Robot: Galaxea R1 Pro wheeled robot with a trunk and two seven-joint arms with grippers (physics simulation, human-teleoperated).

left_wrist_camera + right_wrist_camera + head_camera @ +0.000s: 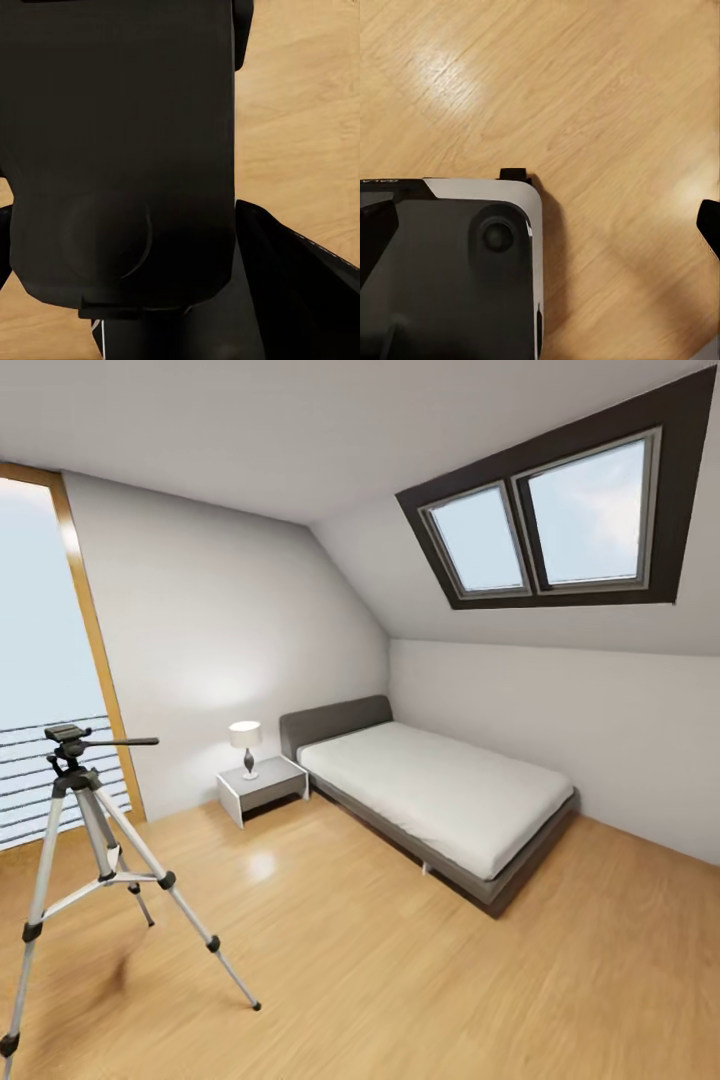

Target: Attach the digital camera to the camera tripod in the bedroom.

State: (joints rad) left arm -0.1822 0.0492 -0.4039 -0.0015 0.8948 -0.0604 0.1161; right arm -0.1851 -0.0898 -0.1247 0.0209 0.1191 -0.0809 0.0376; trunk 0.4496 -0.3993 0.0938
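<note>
Light wood planks (400,980) cover the bedroom floor, and on them, at the left of your head view, stands the camera tripod (85,830), upright on its three spread silver legs, with the dark head (65,736) on top and the pan handle (120,741) pointing level toward the right. Behind it is the tall wood-framed window (85,630); further right are the small nightstand (262,785) with a lamp (245,745), then the grey bed (440,795) under the skylight (560,520). Your tripod lies ahead and to the left, so I judge the left arm is the nearer one. From both wrist views you look down on dark robot parts over the floor, and I cannot tell how far either gripper is open or if it holds something. I cannot find the digital camera with certainty.
</note>
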